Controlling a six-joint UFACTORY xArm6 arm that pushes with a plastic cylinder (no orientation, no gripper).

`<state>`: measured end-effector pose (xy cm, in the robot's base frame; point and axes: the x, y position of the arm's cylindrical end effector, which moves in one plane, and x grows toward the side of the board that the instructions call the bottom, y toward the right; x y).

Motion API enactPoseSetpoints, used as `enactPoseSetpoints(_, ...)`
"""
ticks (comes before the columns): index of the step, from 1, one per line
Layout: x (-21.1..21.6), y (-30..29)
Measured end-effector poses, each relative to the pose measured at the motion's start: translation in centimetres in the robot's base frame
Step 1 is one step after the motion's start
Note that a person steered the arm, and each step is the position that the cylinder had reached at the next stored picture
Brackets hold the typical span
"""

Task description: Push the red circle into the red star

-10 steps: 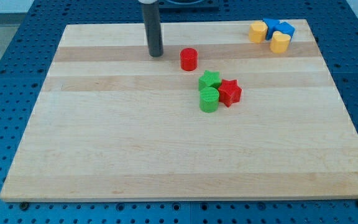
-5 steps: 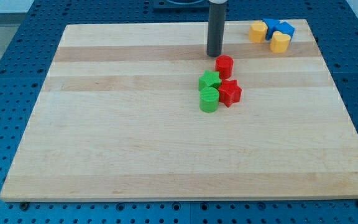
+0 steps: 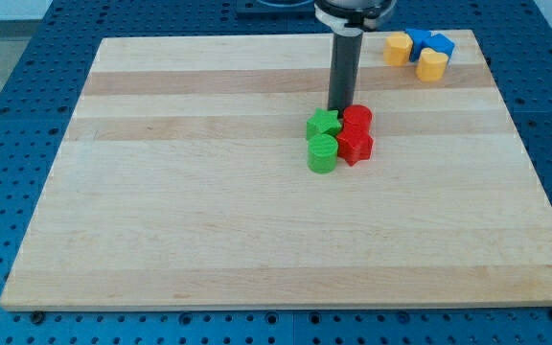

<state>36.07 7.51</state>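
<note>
Where the pale wooden board lies on the blue perforated bench, my tip, the lower end of the straight dark rod, stands just above the cluster of four small blocks near the board's middle. It has no jaws to open or close and grips nothing; it only bears against things. The tip sits just at the upper left edge of the red circle block, seemingly touching it, and just beside the upper right of the green star-shaped block, though whether it touches that one I cannot tell. The red circle block rests against the top of the red star block, the two touching. The green star-shaped block lies to the view's left of the red circle, and a green cylinder block sits below it, touching the red star's left side. Well apart, at the view's top right corner, two yellow blocks and two blue blocks huddle together, shapes unclear.
</note>
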Motion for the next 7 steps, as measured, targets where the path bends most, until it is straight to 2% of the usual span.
enactPoseSetpoints(2,0.1,8.2)
enactPoseSetpoints(3,1.0,7.7)
enactPoseSetpoints(5,1.1,2.7)
enactPoseSetpoints(7,1.0,1.9)
